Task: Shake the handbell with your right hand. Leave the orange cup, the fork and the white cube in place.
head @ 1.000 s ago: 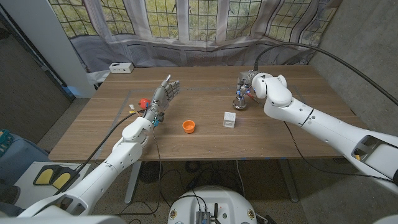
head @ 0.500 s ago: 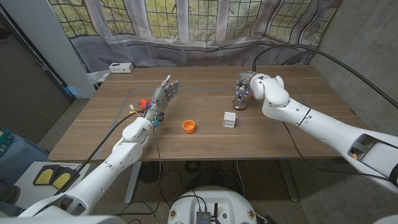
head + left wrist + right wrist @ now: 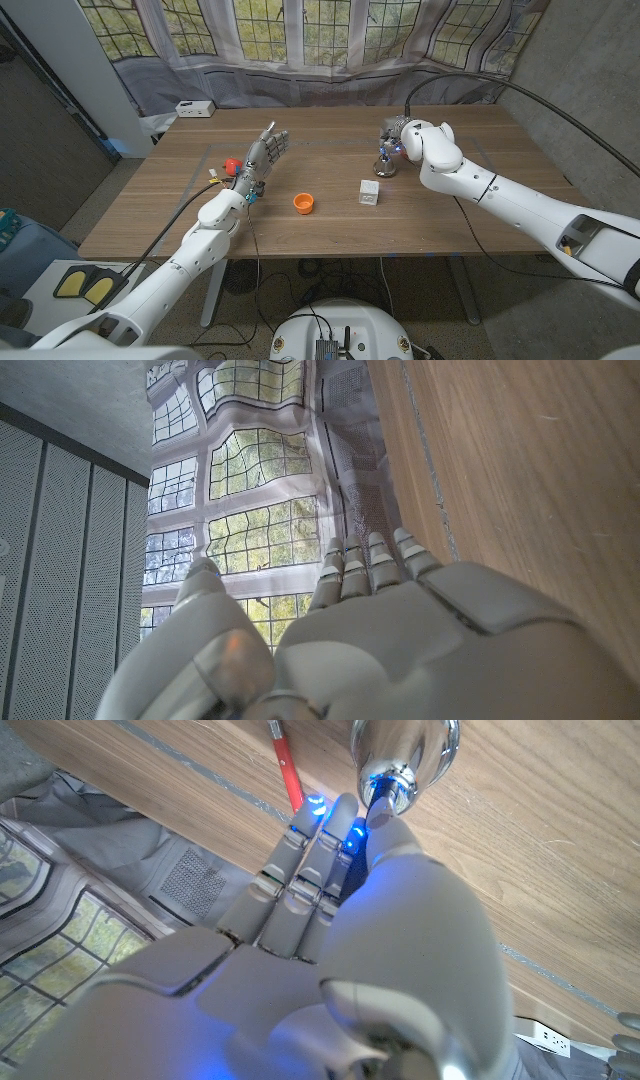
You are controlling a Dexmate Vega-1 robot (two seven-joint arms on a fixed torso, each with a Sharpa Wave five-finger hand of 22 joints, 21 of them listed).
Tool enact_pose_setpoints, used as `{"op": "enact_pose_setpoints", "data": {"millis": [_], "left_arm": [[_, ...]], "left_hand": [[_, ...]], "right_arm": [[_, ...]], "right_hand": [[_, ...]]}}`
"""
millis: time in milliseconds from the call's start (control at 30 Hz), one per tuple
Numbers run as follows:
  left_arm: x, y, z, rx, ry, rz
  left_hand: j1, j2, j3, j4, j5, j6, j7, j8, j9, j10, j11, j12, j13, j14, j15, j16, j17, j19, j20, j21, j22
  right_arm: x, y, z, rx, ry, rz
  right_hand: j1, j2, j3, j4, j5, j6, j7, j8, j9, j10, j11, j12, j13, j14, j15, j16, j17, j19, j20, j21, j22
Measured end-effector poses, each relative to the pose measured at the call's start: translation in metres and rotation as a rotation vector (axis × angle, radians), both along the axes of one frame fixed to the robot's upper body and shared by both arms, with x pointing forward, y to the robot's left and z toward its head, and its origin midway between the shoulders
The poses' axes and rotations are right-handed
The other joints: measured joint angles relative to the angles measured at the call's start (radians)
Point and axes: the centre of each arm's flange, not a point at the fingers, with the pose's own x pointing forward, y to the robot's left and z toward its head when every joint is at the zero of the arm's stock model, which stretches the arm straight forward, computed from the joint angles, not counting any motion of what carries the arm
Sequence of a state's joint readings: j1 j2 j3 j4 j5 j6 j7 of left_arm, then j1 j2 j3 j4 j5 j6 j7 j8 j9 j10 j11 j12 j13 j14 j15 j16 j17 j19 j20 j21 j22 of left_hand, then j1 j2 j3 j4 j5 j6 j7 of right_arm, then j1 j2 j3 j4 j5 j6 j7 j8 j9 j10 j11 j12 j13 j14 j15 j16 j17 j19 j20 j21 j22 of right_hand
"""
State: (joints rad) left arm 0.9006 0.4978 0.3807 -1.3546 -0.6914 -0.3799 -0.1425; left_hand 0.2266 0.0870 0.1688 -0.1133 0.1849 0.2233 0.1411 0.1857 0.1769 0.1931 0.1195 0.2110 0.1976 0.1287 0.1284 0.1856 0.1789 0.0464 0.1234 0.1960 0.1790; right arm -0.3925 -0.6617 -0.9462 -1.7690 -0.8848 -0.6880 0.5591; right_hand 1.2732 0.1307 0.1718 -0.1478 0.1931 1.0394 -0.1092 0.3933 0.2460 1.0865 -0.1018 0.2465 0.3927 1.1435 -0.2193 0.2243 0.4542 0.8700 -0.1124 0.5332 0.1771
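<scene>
I see my right hand [image 3: 392, 140] grasping the shiny silver metal handbell [image 3: 404, 753] near the middle of the tabletop's depth, white cube [image 3: 369, 192] and orange cup [image 3: 304, 203] nearer, left hand [image 3: 262, 158] released.

Light on my table [image 3: 330, 215] is soft and even, coming from the leaded windows [image 3: 300, 30] behind it, which glow pale green through a thin curtain. Shadows near the windows are faint; the orange cup [image 3: 304, 203] and white cube [image 3: 369, 192], farther from them, throw only slight smudges. The room's side walls stay dim and grey. Straight window bars bow near the head view's edge. My left hand [image 3: 330, 640], close to its wrist camera, is soft and out of focus while the windows beyond it are bright. My right hand [image 3: 330, 920] is washed in blue glow, and the handbell [image 3: 405, 750] carries glare on its polished metal.
</scene>
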Motion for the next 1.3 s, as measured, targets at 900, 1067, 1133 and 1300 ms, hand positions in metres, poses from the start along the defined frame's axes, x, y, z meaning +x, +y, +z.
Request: {"op": "enact_pose_setpoints", "data": {"millis": [900,1067,1133,1300], "left_arm": [[0.0019,-0.0038,-0.0051,0.0,0.022,-0.002],[0.0018,-0.0043,-0.0052,0.003,0.024,-0.003],[0.0018,-0.0045,-0.0053,0.004,0.024,-0.003],[0.0015,-0.005,-0.0061,0.005,0.025,-0.004]], "left_hand": [[0.0,0.0,0.0,0.0,0.0,0.005,-0.006,0.0,0.0,0.0,0.0,0.0,-0.002,0.0,0.0,0.0,0.0,-0.005,0.005,0.0,0.0],[0.0,0.0,0.0,0.0,0.0,0.005,-0.005,0.0,0.0,0.005,-0.005,0.0,-0.002,0.0,0.0,0.0,0.0,-0.005,0.005,0.0,0.0],[0.0,0.0,0.0,0.0,0.0,0.005,-0.005,0.0,0.0,0.005,-0.005,0.0,-0.001,0.0,0.0,0.0,0.0,-0.005,0.005,0.0,0.0],[0.0,0.0,0.0,0.0,0.0,0.005,-0.005,0.0,0.0,0.005,-0.005,0.0,0.0,0.0,0.0,0.0,0.0,-0.005,0.005,0.0,0.0]], "right_arm": [[0.007,-0.0017,-0.0056,-0.008,0.038,-0.014],[0.0073,-0.0023,-0.0063,-0.011,0.042,-0.015],[0.0074,-0.0026,-0.0066,-0.012,0.043,-0.016],[0.0068,-0.0031,-0.007,-0.014,0.047,-0.017]], "right_hand": [[-0.017,0.002,0.004,0.011,-0.008,-0.022,-0.014,-0.007,-0.003,0.0,0.0,-0.002,0.0,0.0,0.0,-0.007,-0.004,0.007,-0.004,0.009,0.0],[-0.042,0.002,0.009,0.016,-0.008,-0.061,-0.011,-0.024,-0.005,-0.02,0.019,-0.007,0.006,-0.018,0.004,-0.018,-0.009,0.007,-0.004,0.009,0.0],[-0.059,0.003,0.008,0.021,-0.007,-0.08,-0.01,-0.034,-0.005,-0.04,0.019,-0.019,0.011,-0.031,0.01,-0.018,-0.009,0.007,-0.003,0.007,0.0],[-0.096,-0.002,0.007,0.031,-0.006,-0.129,-0.001,-0.059,-0.009,-0.1,0.027,-0.039,-0.005,-0.074,0.028,-0.037,-0.026,-0.005,0.0,-0.006,-0.001]]}}
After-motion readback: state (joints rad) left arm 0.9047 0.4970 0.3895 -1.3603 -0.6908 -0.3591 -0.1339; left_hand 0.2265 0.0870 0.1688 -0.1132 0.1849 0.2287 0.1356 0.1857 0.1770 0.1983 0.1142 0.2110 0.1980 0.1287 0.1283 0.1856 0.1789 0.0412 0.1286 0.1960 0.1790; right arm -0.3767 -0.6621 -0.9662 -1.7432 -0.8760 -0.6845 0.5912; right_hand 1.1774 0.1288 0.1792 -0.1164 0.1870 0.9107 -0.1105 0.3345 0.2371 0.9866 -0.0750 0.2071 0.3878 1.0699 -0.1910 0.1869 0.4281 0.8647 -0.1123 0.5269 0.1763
